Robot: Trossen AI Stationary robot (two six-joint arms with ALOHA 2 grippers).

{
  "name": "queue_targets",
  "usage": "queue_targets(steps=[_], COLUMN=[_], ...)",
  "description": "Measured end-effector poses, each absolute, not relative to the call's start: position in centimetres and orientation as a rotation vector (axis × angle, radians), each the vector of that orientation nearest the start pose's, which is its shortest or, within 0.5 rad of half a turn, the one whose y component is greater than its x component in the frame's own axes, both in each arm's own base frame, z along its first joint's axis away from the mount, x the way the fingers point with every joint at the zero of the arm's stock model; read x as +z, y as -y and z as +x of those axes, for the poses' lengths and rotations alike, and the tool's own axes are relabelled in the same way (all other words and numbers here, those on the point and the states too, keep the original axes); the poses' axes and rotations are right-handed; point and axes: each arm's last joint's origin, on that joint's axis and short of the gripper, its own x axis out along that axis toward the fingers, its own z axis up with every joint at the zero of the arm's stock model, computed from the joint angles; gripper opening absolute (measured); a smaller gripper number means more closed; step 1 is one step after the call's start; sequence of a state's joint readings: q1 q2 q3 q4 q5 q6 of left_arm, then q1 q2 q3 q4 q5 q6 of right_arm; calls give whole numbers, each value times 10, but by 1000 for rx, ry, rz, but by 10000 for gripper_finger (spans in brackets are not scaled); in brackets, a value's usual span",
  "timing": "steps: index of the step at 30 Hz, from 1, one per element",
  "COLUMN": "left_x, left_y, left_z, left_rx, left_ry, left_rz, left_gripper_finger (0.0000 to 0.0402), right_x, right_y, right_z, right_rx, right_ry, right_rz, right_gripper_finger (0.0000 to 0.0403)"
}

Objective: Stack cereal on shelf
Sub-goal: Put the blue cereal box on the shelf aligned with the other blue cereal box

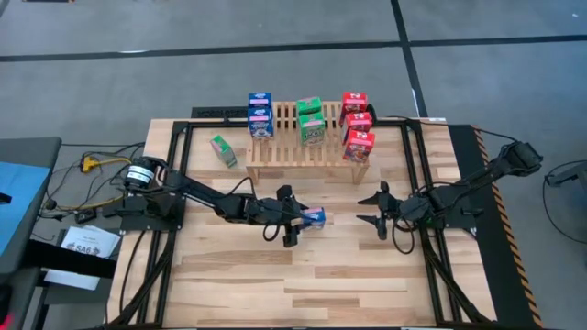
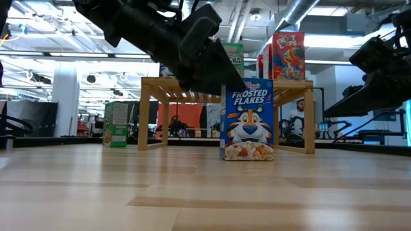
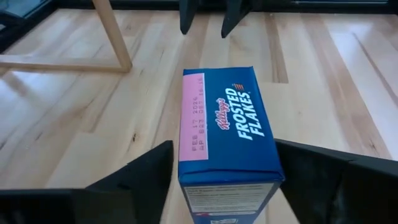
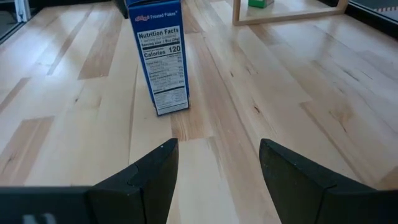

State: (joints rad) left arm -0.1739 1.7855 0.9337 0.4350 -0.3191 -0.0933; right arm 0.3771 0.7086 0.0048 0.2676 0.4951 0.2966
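Note:
A blue Frosted Flakes box (image 1: 315,217) (image 2: 247,120) stands upright on its base on the table, in front of the wooden shelf (image 1: 303,154). My left gripper (image 1: 292,218) (image 3: 224,147) is open, its fingers either side of the box's top (image 3: 227,118) without plainly touching it. My right gripper (image 1: 380,211) (image 4: 217,144) is open, to the box's right, facing its side panel (image 4: 160,62). On the shelf sit two blue boxes (image 1: 260,115), two green boxes (image 1: 310,121) and three red boxes (image 1: 357,124). One green box (image 1: 223,150) (image 2: 115,124) stands on the table left of the shelf.
The shelf's legs (image 2: 146,115) (image 3: 112,31) stand on the far half of the table. Black frame rails (image 1: 424,183) run along the table's left and right sides. Bare planks fill the near half (image 1: 303,284). Cables and papers (image 1: 87,240) lie off the left edge.

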Motion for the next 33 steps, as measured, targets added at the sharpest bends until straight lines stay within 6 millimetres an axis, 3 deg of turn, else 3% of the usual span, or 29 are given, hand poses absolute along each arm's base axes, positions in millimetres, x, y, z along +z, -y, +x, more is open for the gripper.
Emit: queue_targets(steps=[7,18,23,33], left_x=[178,203,235,305], left_y=[56,53,48,28], left_z=[366,349,324,252], left_rx=[138,138,143,206], left_ry=[-399,-450,-491,-423], left_rz=[-2,19,48,227], left_gripper_finger=[178,183,178,184], right_x=[123,123,123,123], right_y=[-35,-35,-35,-35], right_z=[126,126,126,126], right_rx=[-173,-173,-173,-173], right_ry=[-374,-374,-375,-375], right_rz=[108,108,107,108], right_gripper_finger=[250,250,250,250])
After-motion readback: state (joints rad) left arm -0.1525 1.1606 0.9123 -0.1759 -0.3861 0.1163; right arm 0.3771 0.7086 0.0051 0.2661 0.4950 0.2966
